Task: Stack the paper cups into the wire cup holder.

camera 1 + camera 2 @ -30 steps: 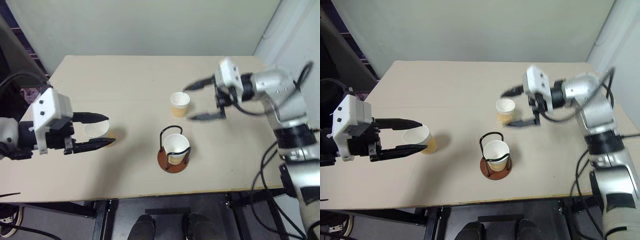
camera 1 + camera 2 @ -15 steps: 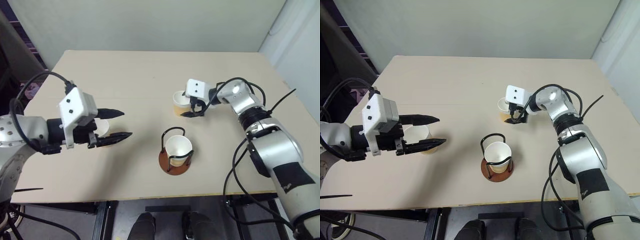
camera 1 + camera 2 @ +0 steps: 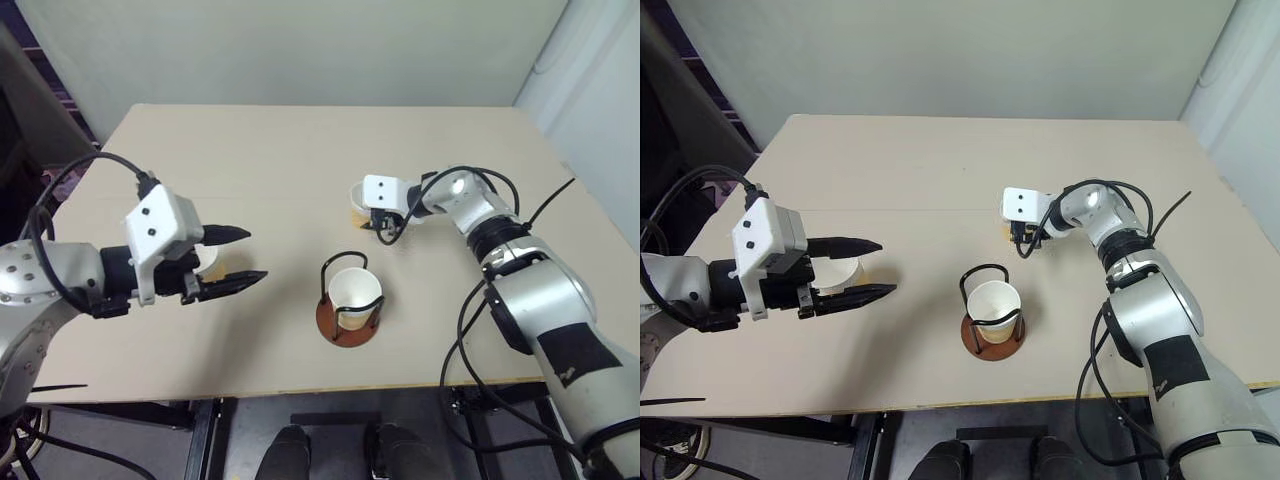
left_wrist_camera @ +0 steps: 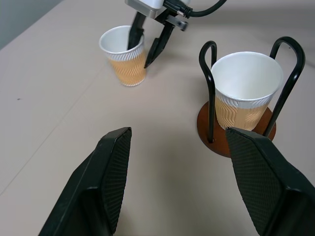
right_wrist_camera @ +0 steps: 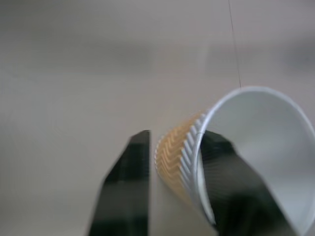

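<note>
One paper cup (image 4: 246,93) stands inside the wire cup holder (image 3: 350,312) near the table's middle front. A second paper cup (image 4: 123,56) stands just beyond it. My right gripper (image 5: 177,135) is closing on that cup's wall, with one finger (image 5: 226,182) inside and the other outside. The cup looks tilted in the right wrist view. A third paper cup (image 3: 840,272) sits at the left, partly hidden behind my left gripper (image 3: 253,253). That gripper hovers open and empty, pointing toward the holder.
The pale table (image 3: 280,150) runs wide behind the cups, and its front edge (image 3: 300,395) lies close below the holder. A grey wall stands behind the table. Black cables hang from both arms.
My right gripper dropped from above the table onto the far cup and began closing on its wall. The left gripper has hardly moved.
</note>
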Tool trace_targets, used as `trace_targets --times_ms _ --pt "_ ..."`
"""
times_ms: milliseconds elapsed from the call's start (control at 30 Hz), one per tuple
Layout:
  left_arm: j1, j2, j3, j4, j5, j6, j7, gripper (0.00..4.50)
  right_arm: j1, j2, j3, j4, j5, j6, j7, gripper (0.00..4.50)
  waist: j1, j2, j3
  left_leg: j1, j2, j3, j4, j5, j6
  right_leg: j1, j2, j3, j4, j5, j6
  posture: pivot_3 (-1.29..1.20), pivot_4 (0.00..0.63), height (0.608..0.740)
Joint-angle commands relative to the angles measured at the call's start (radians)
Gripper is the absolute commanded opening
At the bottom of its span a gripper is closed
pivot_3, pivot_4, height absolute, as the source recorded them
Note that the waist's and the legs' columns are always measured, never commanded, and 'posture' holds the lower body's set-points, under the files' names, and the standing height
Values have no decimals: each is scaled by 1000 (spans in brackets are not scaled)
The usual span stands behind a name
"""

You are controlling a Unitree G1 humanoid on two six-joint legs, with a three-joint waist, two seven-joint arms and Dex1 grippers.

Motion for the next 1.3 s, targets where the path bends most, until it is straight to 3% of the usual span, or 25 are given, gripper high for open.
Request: trace_targets --times_ms 33,167,300,433,500,600,800,933,1133,1300 --pt "-23 20 19 -10 9 -17 -7 3273 -29 -18 -45 -24 32 -17 47 75 0 0 0 0 0 0 0 1 0 0 0 0 0 1 -1 0 150 740" --pt "-50 22 -7 10 18 -29 -15 3273 -29 -40 -100 -60 85 -26 111 28 1 0 0 0 0 0 0 2 0 0 0 0 0 2 -1 0 150 740" --pt "-71 20 -24 19 22 -37 -24 3273 -42 -94 -194 -169 210 8 269 28 1 0 0 0 0 0 0 2 0 0 0 0 -1 2 -1 0 150 740" --pt "-74 21 -16 22 5 -41 -59 3273 -20 -199 -291 -521 462 293 552 28 1 0 0 -2 0 1 -1 3 -4 -1 0 0 -3 2 -1 0 150 740" --pt "-61 26 -4 18 -8 -44 -93 3273 41 -268 -279 -732 564 408 599 28 1 0 0 -3 0 2 -2 7 -10 -1 1 0 -3 1 -2 0 150 740" --pt "-41 35 11 11 -20 -54 -142 3273 123 -334 -277 -985 640 579 600 28 -1 -1 -1 0 1 2 -2 8 -11 4 3 0 -4 0 -3 0 150 740" --pt "-38 33 1 30 -24 -79 -195 3273 265 -371 -255 -1277 711 742 571 28 -11 0 0 7 1 3 -1 4 -4 7 3 3 -3 -1 -2 0 150 740" --pt "-11 44 42 31 -57 -71 -253 3273 324 -383 -223 -1362 707 759 562 28 -14 0 0 9 2 4 -5 9 1 7 3 2 -1 -3 -12 0 150 740" --pt "91 68 146 43 -42 -86 -328 3273 353 -413 -207 -1411 736 791 583 28 -17 -1 0 9 1 5 -4 12 3 8 3 3 -1 -3 -13 0 150 740" --pt "113 58 148 36 -31 -91 -311 3273 369 -398 -170 -1422 717 773 567 28 -17 -1 -1 9 1 4 -5 13 3 8 3 3 -2 -3 -13 0 150 740"
